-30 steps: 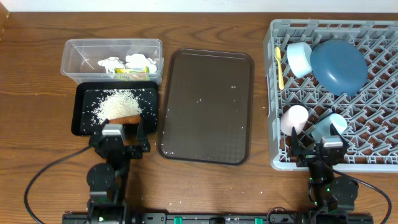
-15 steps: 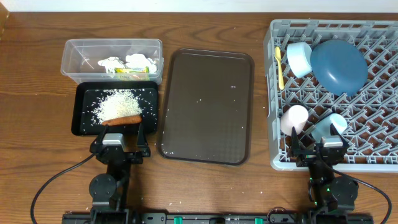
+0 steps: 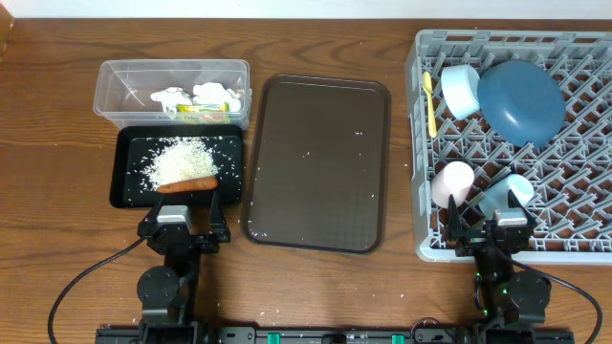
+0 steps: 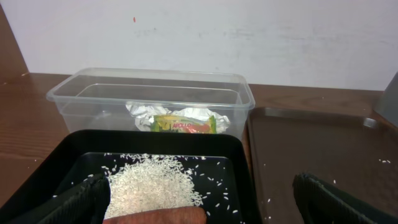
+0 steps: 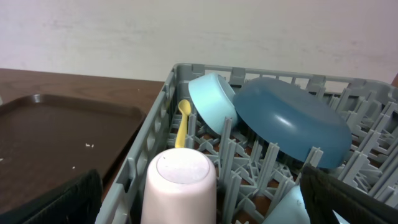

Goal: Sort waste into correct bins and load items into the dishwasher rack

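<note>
Just ahead of left fingers [image 4: 81,200], orange stick [image 4: 155,215]

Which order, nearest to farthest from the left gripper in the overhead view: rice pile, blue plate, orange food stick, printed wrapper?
From the left gripper:
1. orange food stick, just ahead, at the black tray's near edge.
2. rice pile, mid-tray.
3. printed wrapper, in the clear tub behind.
4. blue plate, far right, in the rack.

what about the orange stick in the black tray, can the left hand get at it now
Probably yes: the orange stick lies at the black tray's near edge, just ahead of the open left hand, with only the tray's low rim between.
</note>
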